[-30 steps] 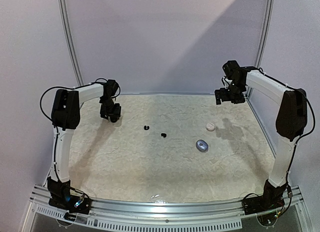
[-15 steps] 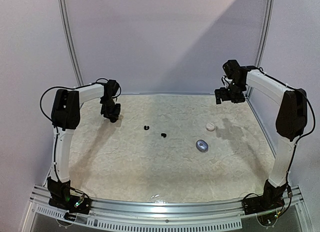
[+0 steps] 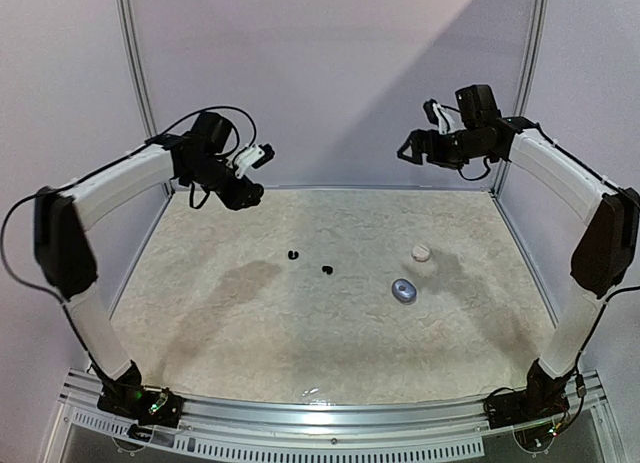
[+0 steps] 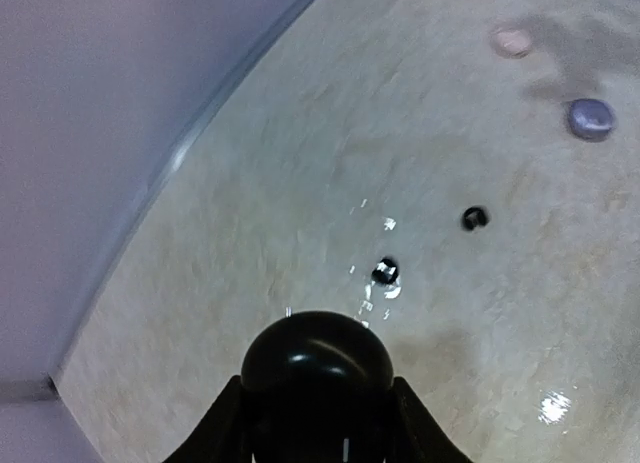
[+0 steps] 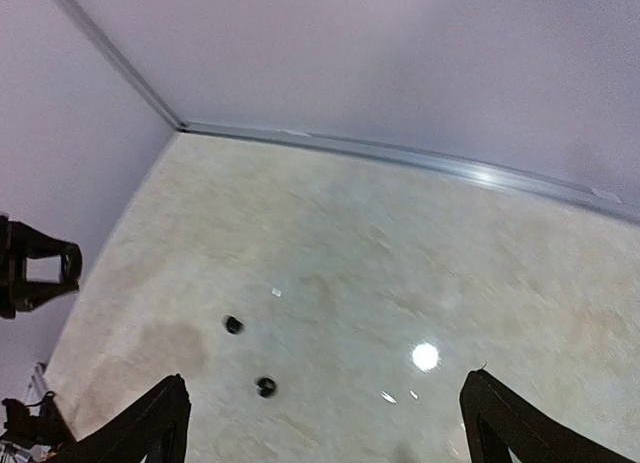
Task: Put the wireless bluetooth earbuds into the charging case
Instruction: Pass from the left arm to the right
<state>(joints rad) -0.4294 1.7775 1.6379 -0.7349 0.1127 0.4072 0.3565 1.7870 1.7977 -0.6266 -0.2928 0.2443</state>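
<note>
- Top view: both arms have lifted and swung inward since a sec ago — left gripper [image 3: 252, 173] was hanging low over the table's far-left corner, now it's up high and pointing toward centre. Right gripper [image 3: 412, 148] has risen too. Reads as a reach starting, black case already held in the left jaws.
- Two black earbuds [image 3: 293, 254] [image 3: 327, 270] lie loose on the table [image 3: 250, 313], below and well apart from the left jaws. Grey-blue case [image 3: 404, 290] and whitish case [image 3: 421, 252] sit below the right jaws, also well apart. No bud is in a case — task's barely begun.
- Left wrist view: the nearer earbud [image 4: 385, 273] is just ahead of the jaws, 2nd bud [image 4: 474, 218] further on, cases [image 4: 590, 118] [image 4: 512, 41] far ahead. A glossy black rounded case shows at the bottom edge, held between the left jaws.
- Right wrist view: right jaws spread wide, nothing between them. Both buds [image 5: 233, 325] [image 5: 265, 386] lie between and below the two fingers [image 5: 150, 423]; the left gripper [image 5: 35, 268] is off to the side.
- Nothing stands in the way; tabletop glare spots near the buds may confuse.
</note>
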